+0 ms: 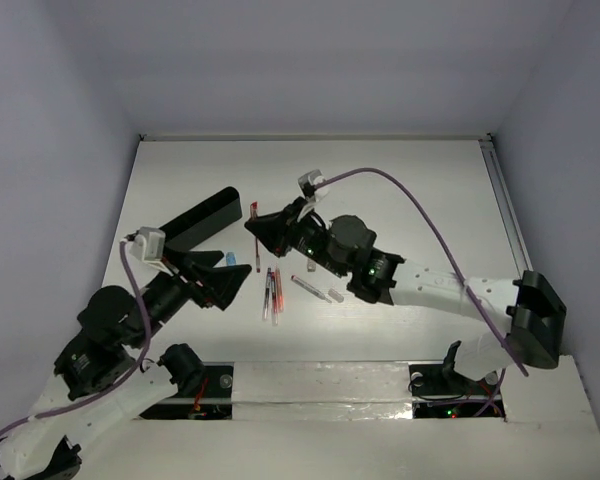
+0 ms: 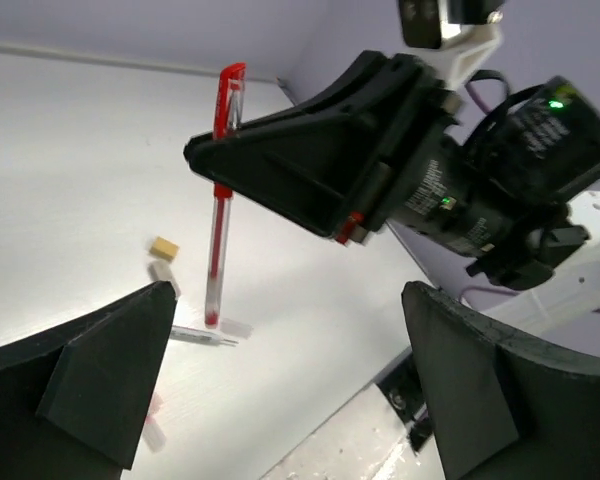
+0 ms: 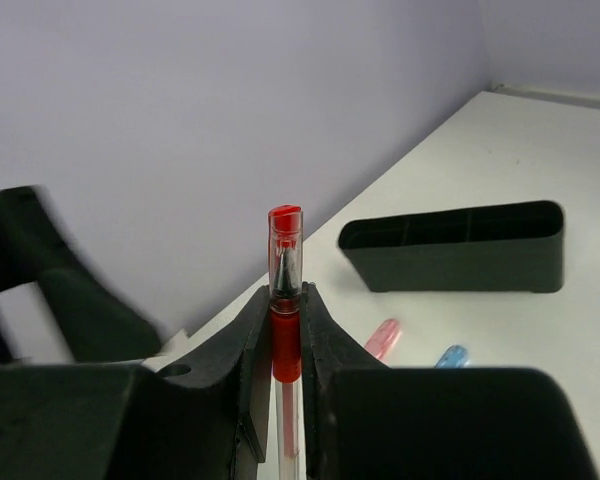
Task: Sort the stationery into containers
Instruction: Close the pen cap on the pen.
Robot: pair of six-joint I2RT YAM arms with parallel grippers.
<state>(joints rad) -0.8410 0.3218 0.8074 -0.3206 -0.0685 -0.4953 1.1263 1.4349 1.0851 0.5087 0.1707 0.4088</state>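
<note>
Right gripper (image 3: 285, 302) around red pen (image 3: 285, 235) (upright)

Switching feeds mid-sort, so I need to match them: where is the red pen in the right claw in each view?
Top external: red pen left of centre.
Left wrist: red pen upper centre-left, upright.
Right wrist: red pen centre, cap up.
Shared landmark: the right claw shut on it.

Table (image 1: 450, 170): white, matte, flat | Enclosure walls (image 1: 310, 60): pale lavender-grey, on three sides | Edge rail (image 1: 504, 195): light strip along table's right side | Front panel (image 1: 320, 385): white, glossy, near edge
</note>
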